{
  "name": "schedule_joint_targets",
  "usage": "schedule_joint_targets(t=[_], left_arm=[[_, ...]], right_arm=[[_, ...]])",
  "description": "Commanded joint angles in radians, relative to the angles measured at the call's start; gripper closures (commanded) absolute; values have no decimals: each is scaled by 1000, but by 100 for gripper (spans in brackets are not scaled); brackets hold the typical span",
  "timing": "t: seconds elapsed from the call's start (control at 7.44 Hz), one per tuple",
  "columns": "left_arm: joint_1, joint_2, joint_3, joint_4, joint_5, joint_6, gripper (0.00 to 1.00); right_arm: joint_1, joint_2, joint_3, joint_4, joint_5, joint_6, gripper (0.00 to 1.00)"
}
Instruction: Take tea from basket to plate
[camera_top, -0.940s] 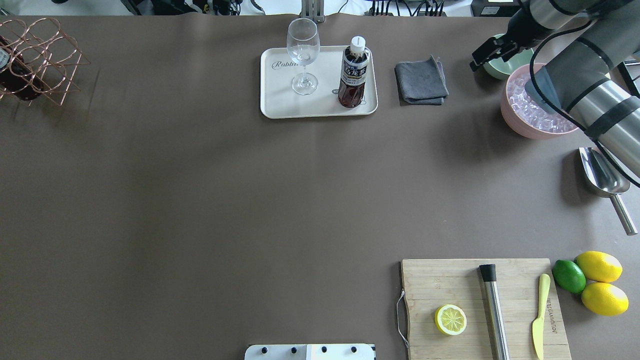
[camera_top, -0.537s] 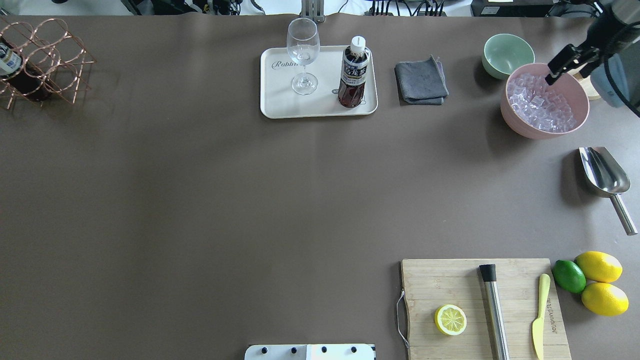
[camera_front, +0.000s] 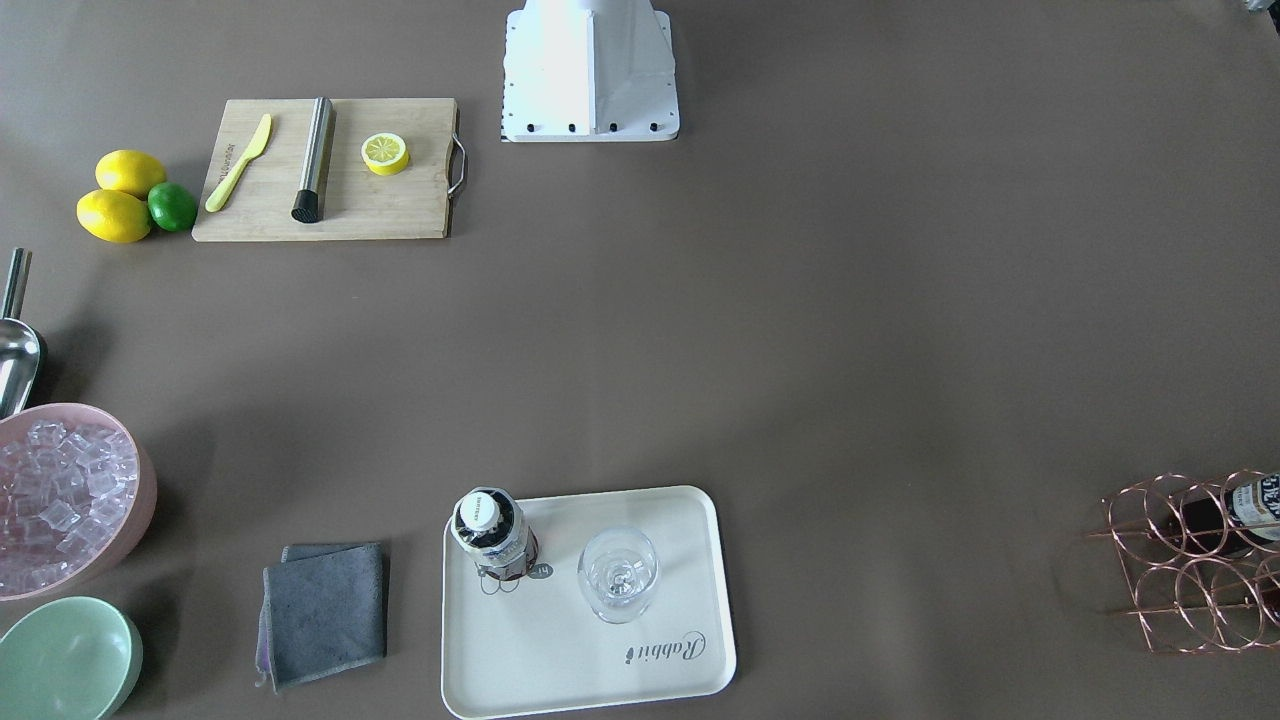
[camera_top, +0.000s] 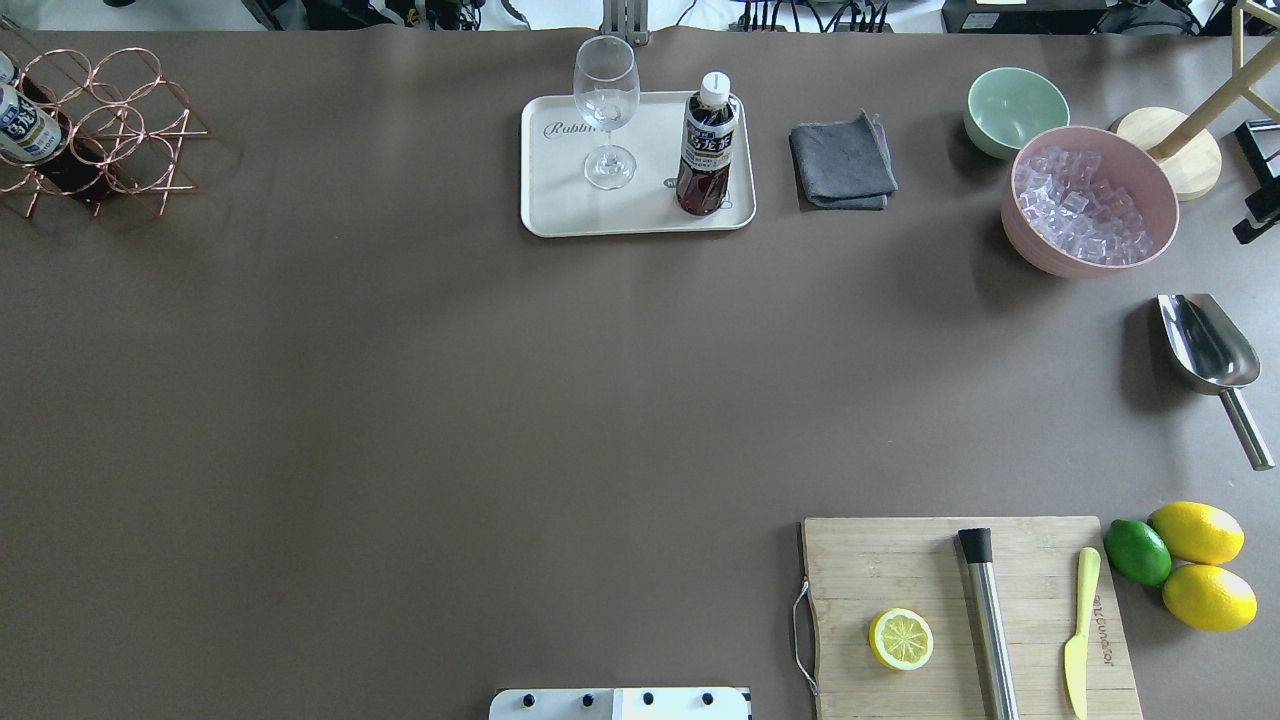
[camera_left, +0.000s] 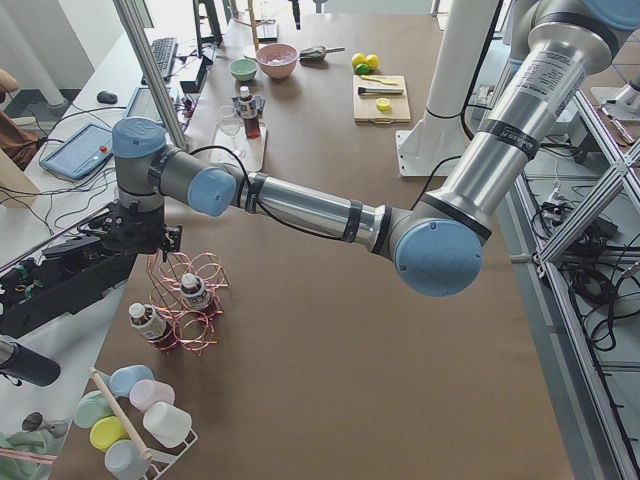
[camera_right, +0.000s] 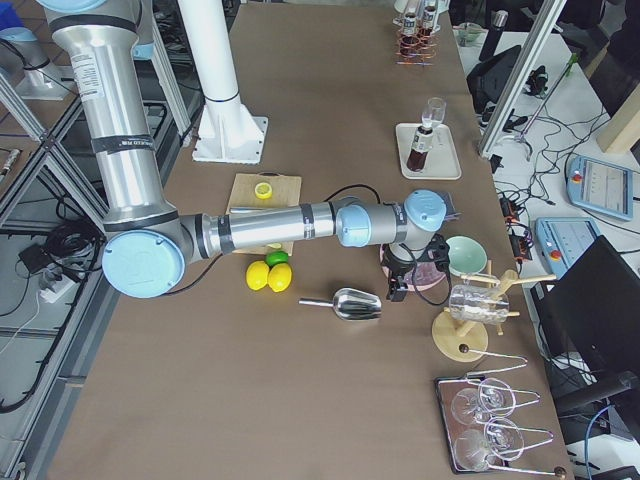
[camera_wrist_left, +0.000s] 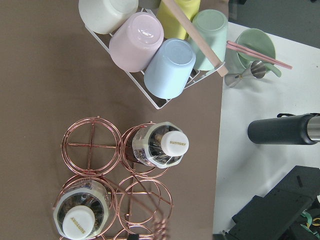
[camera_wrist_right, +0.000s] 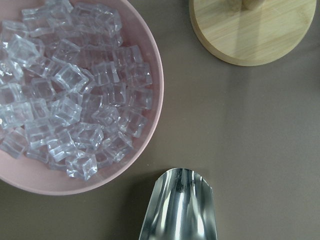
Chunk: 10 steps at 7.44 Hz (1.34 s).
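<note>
Tea bottle (camera_front: 487, 527): front view, small, dark brown, white-capped, upright on the cream-white rectangular tray (camera_front: 560, 660), just beside the clear stemmed glass (camera_front: 618, 575).
Knock risk: a careless second set-down could topple that glass.
Snag risk: left wrist view, two spare bottles (camera_wrist_left: 162, 145) stand in the copper wire rack (camera_wrist_left: 92, 145); fingers catching its rings would drag it.
Left gripper (camera_left: 148, 250): left-end view, above the rack, arm stretched far; mostly open.
Right gripper (camera_right: 398, 287): right-end view, pointing down beside the pink ice bowl (camera_right: 428, 277); fully open.

The basket (camera_top: 100, 128) is cut off at 10 o'clock in the overhead view and at 7 o'clock in the left wrist view. The left hand (camera_left: 152, 245) is mostly open and the right hand (camera_right: 396, 288) fully open.
</note>
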Motion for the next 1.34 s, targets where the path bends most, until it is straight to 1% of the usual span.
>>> schedule_joint_targets(t=[0.0,0.13,0.27,0.4,0.54,0.67,0.81,0.94,1.07,1.21], left_arm=[[-6,192,-255,20,-9,116,2],[-6,284,-362,52,-59,242,2],[-6,363,-435,78,-97,366,2],[-11,403,-473,83,-99,445,2],[-18,493,-542,83,-127,529,2],[-22,536,-561,83,-180,693,2],[-28,566,-549,81,-182,810,2],[-26,576,-522,81,-179,916,2],[-23,578,-499,83,-178,1064,2],[-23,580,-477,71,-176,1131,2]], right_arm=[[-3,12,31,-71,7,4,0],[-1,-2,31,-75,7,3,0],[0,-23,32,-77,3,4,0],[5,-57,31,-78,-3,3,0],[20,-106,31,-78,-4,3,0],[29,-144,29,-78,-13,3,0],[46,-152,26,-77,-59,0,0],[66,-152,34,-64,-72,1,0],[75,-152,31,-40,-72,3,0],[82,-151,32,-23,-72,1,0]])
